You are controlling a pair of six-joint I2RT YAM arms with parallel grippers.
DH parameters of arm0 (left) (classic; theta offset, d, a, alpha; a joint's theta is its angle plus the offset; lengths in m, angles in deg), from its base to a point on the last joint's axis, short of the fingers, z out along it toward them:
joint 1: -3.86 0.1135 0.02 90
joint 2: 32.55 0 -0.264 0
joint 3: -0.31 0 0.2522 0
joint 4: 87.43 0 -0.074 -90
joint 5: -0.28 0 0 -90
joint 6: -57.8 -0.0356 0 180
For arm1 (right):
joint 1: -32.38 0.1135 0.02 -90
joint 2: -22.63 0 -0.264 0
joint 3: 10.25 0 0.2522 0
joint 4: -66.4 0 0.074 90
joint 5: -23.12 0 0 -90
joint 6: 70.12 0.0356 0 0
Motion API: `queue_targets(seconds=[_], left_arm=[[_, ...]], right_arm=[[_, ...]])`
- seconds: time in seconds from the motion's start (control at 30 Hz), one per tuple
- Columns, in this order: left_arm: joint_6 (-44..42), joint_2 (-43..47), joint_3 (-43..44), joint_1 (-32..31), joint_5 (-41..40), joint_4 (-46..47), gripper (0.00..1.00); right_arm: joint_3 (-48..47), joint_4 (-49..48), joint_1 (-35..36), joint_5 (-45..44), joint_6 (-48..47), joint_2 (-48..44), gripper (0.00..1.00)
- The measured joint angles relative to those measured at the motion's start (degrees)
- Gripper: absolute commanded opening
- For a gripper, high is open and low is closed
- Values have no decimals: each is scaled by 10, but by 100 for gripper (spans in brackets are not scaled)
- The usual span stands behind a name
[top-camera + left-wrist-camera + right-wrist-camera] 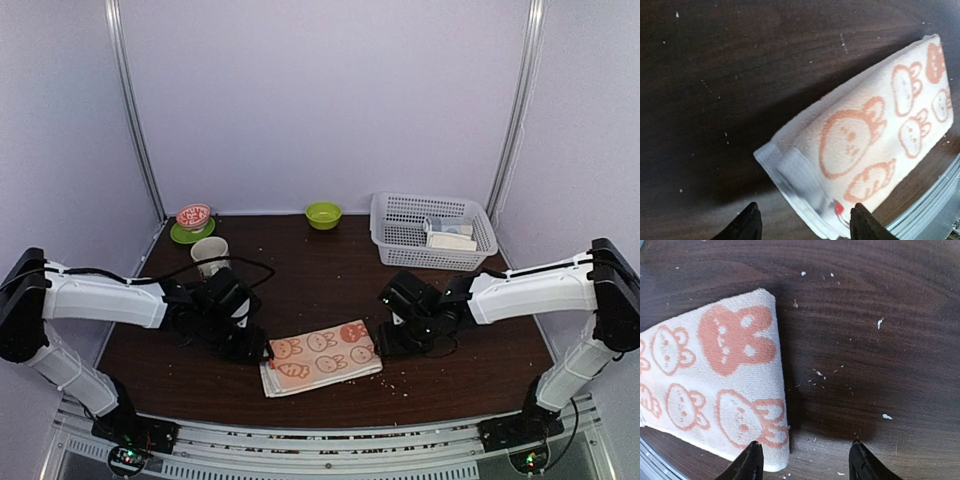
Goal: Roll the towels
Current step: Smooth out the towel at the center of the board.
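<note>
- Fingers first, closest in both wrist views: left fingers (751,224) stand apart w/ nothing held, hovering over the hemmed end of the rabbit towel (865,145). The right fingers (751,462) are also apart and empty, one tip over the towel's other end, the other over bare worktop (865,340).
- Where's the towel overall?
- Folded flat near the worktop's front edge, btwn the two arms. Not rolled yet. Can't see a second towel on the worktop.
- Risks?
- Prob three. It's a layered fold, so a pinch could catch just the top layer and open it instead of rolling. If the two ends turn at diff rates, the roll goes cone-shaped. And a roll twd the arms could tip it over the edge onto the rail (330,440).
- Containers?
- The white basket (400,215), back right, holds pale folded items; can't tell if one's the cream towel. The green bowl (323,214) at back centre looks empty. The patterned bowl (193,215) sits on a green saucer (180,236), contents unclear. The cup (209,252) is just in front, inside not visible. The cable (240,262) loops near it, so a wide left-arm swing could knock it.
</note>
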Motion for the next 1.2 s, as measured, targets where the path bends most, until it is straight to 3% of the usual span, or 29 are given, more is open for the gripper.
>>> queue_targets(seconds=[0.1, 0.17, 0.23, 0.37, 0.53, 0.73, 1.0, 1.2], left_arm=[[-25, 44, 25, 0, 4, -47, 63], [-37, 74, 47, 0, 13, -65, 59], [-46, 94, 68, 0, 24, -68, 49], [-51, 71, 87, -4, 57, -22, 17], [-35, -24, 68, -7, 65, 43, 0], [-14, -66, -18, 7, 67, 100, 0], [-3, -76, -38, 9, 75, 176, 0], [-3, -79, -42, 9, 75, 193, 0]], right_arm=[[-4, 4, -1, 0, -5, -32, 58], [-6, 1, -2, 0, -6, -49, 56], [-6, -6, -3, 0, -6, -59, 55], [2, -47, -5, 2, 3, -63, 52], [36, -113, -5, 33, 23, -63, 49], [65, -162, -6, 53, 46, -59, 50], [109, -231, -62, 115, 70, -13, 49], [121, -274, -73, 159, 81, 9, 35]])
